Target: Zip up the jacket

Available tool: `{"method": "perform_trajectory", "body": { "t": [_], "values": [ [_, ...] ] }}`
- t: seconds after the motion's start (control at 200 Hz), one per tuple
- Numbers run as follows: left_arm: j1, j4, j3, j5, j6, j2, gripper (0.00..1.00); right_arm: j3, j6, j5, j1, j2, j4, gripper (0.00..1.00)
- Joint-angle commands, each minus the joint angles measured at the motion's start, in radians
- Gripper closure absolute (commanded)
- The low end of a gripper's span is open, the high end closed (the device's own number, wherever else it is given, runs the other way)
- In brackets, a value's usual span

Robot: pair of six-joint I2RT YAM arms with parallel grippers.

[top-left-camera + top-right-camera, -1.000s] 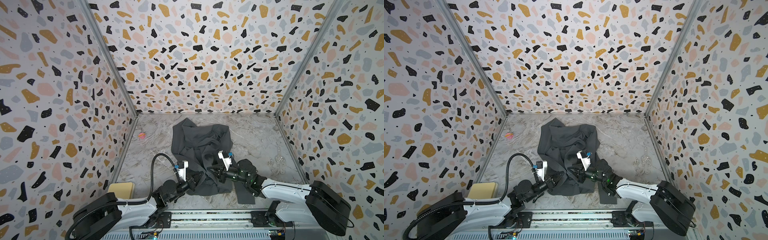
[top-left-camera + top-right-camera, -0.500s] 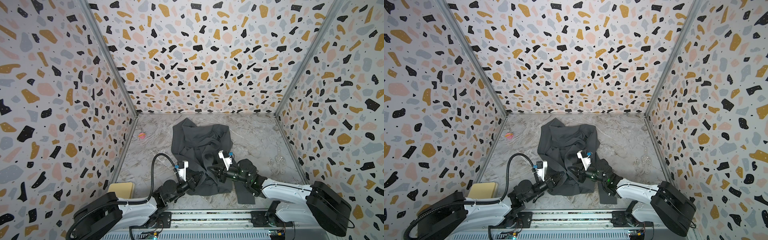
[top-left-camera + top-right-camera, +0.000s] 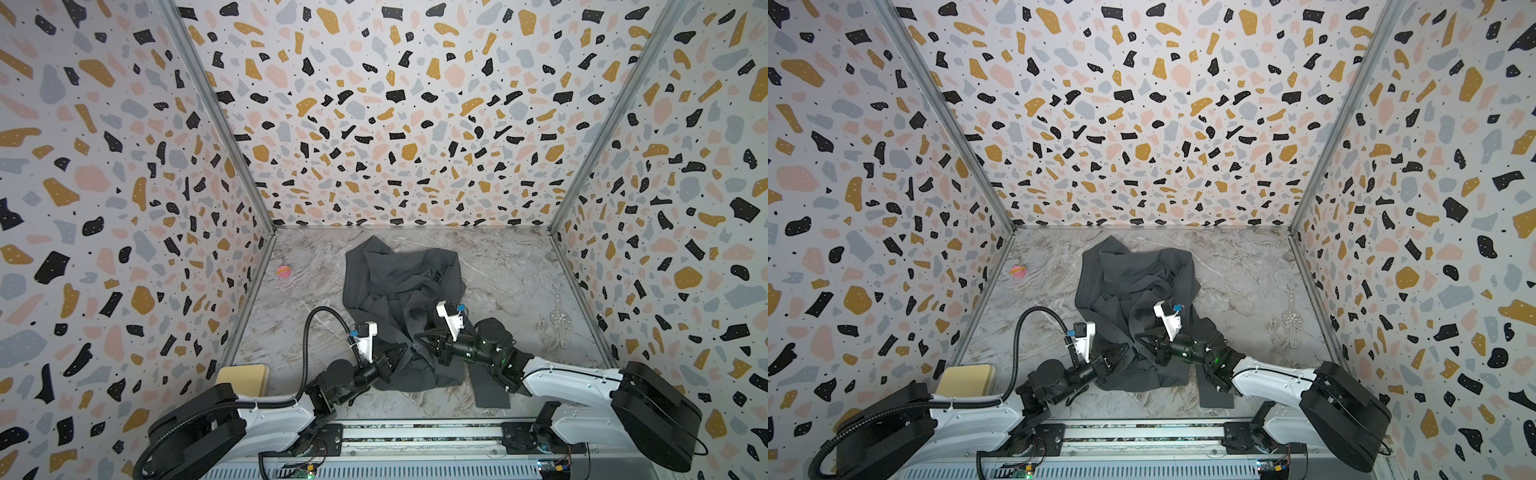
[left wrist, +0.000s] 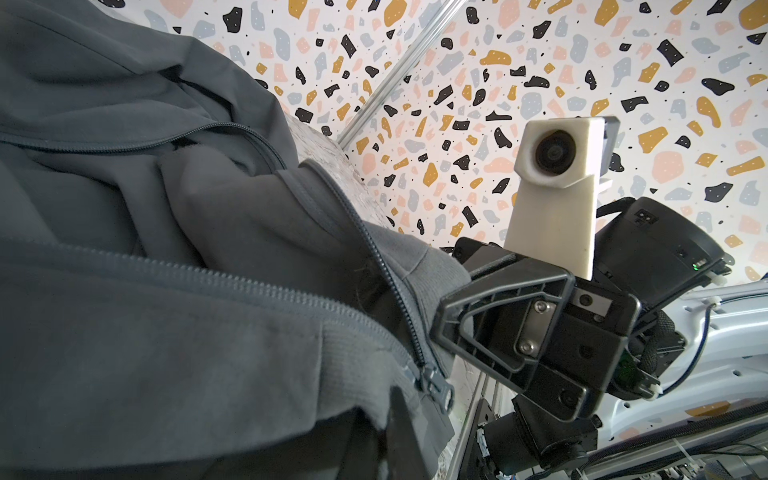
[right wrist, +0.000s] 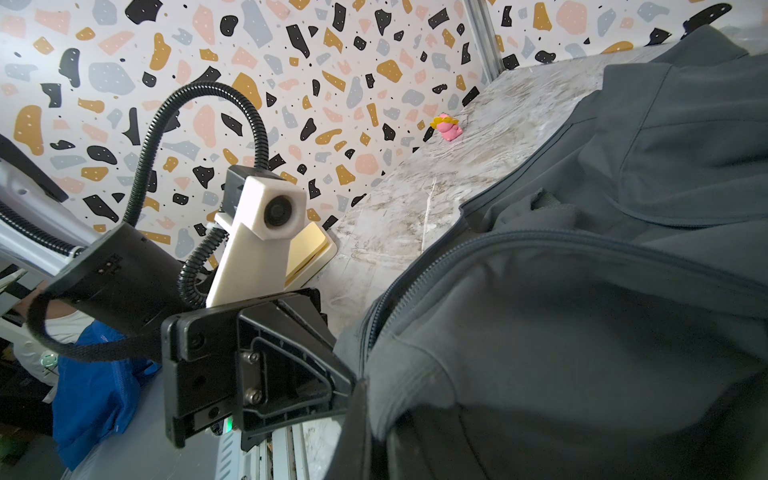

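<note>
At the left gripper (image 3: 402,352), the jaws are pressing together on a fold of the jacket (image 3: 399,274) by its hem, while the rest of the garment is lying crumpled on the table (image 3: 507,270) beyond both grippers. Just to its right, the right gripper (image 3: 419,338) is pinching the facing front edge. The zipper slider (image 4: 145,384) is sitting low beside that grip, where the two rows of teeth seem to be meeting.

Neither gripper is holding the slider itself, so any pulling apart is probably risking the soft cloth slipping free or the teeth parting. Bunched folds are also threatening to jam the track.

No container is showing. A yellow block (image 3: 243,376) is lying well left of the left gripper, a pink toy (image 3: 284,271) beyond it, and a clear perforated tool (image 3: 559,322) well right of the right gripper.
</note>
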Motion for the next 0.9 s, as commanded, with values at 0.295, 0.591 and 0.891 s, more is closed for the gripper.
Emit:
{"method": "perform_trajectory", "body": {
  "t": [0.295,0.591,0.891],
  "values": [
    [-0.003,0.075,-0.017,0.004,0.0,-0.005,1.0,0.044,-0.009,-0.017,-0.001,0.025,0.072,1.0],
    [-0.002,0.075,-0.019,0.004,-0.001,-0.007,1.0,0.046,0.004,-0.035,-0.005,0.062,0.117,1.0],
    [-0.002,0.065,-0.024,0.002,0.0,-0.02,1.0,0.054,-0.001,-0.04,-0.013,0.076,0.117,1.0]
  ]
}}
